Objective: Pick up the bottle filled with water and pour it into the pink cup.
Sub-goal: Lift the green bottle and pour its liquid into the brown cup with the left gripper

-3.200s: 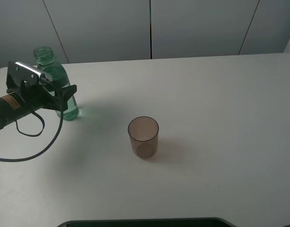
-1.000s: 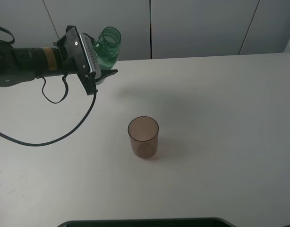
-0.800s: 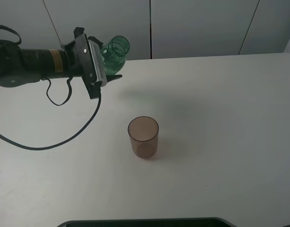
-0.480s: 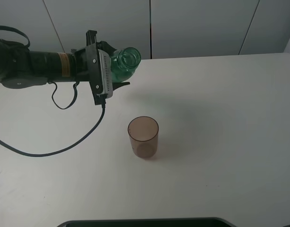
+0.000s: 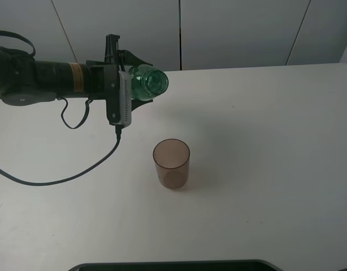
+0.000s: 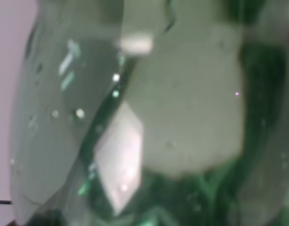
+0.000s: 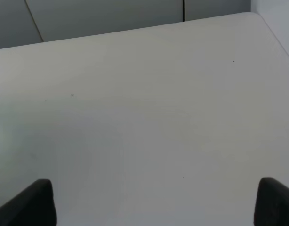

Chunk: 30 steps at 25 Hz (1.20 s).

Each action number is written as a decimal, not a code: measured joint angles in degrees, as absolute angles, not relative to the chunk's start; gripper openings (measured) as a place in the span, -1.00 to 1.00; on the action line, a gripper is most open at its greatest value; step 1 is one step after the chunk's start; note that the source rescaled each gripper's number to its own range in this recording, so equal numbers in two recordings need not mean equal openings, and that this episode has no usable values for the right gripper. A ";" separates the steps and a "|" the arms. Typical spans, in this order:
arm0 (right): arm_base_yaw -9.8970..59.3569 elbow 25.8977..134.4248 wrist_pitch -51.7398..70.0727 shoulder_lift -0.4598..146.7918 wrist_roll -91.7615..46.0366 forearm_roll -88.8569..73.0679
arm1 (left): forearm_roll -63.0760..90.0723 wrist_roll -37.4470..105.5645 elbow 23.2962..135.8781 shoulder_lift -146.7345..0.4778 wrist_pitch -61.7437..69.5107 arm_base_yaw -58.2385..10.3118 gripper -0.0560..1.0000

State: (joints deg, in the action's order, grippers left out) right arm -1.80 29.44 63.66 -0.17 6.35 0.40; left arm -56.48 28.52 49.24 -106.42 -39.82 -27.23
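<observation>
Half done: the left pincer point(image 5: 138, 83) clenches the green bottle point(image 5: 152, 82), held tipped sideways above the bench's far edge. Pouring into the pink cup point(image 5: 172, 162), mid-bench, remains, and the right pincer point(image 7: 156, 203) gapes idle.

one bottle point(image 5: 148, 83), one pink cup point(image 5: 172, 164)
</observation>
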 joint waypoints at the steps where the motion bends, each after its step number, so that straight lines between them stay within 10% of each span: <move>1: -1.80 29.44 63.66 -0.17 6.35 0.40 | -56.48 29.43 49.24 -106.42 -39.82 -27.23 -0.82; 30: -1.80 29.44 63.66 -0.17 6.35 0.40 | -56.48 44.64 49.24 -106.42 -40.29 -29.92 -0.82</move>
State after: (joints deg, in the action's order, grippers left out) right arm -1.80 29.44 63.66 -0.17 6.35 0.40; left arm -56.48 44.64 49.24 -106.42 -40.29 -29.92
